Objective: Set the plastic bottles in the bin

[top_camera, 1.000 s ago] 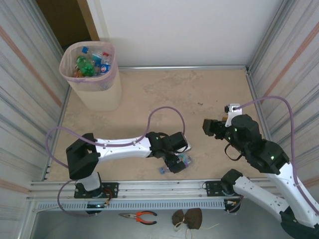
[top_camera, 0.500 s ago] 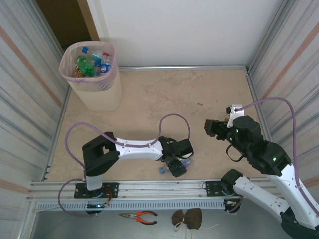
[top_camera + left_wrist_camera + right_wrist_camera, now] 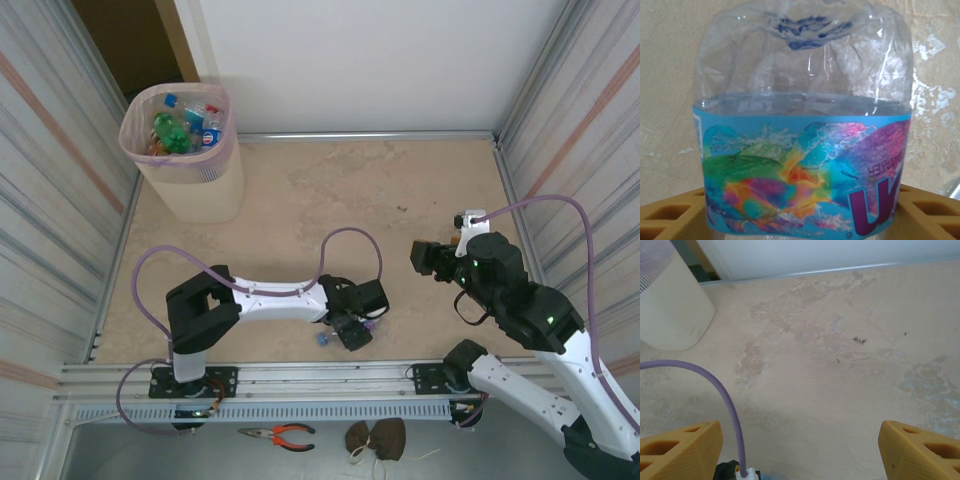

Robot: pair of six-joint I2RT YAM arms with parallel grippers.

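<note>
A clear plastic bottle (image 3: 802, 165) with a bright blue, multicoloured label lies on the floor near the front rail. Its blue cap (image 3: 324, 340) pokes out beside my left gripper (image 3: 352, 331). The left gripper (image 3: 800, 212) straddles the bottle, and its yellow fingers (image 3: 670, 212) are on both sides of the label. My right gripper (image 3: 421, 257) hovers over bare floor at the right, its jaws (image 3: 800, 450) open and empty. The pale pink bin (image 3: 226, 150) stands in the far left corner with several bottles (image 3: 178, 126) inside. Its lower wall (image 3: 670, 305) shows in the right wrist view.
Corrugated walls close in both sides and a white wall the back. A purple cable (image 3: 726, 405) arcs up from the left arm. Orange-handled pliers (image 3: 281, 433) and a brown lump (image 3: 376, 438) lie beyond the front rail (image 3: 300, 375).
The left arm folded its elbow in and settled the gripper lower over the bottle, and its jaws narrowed around the label. The right arm stayed nearly still.
</note>
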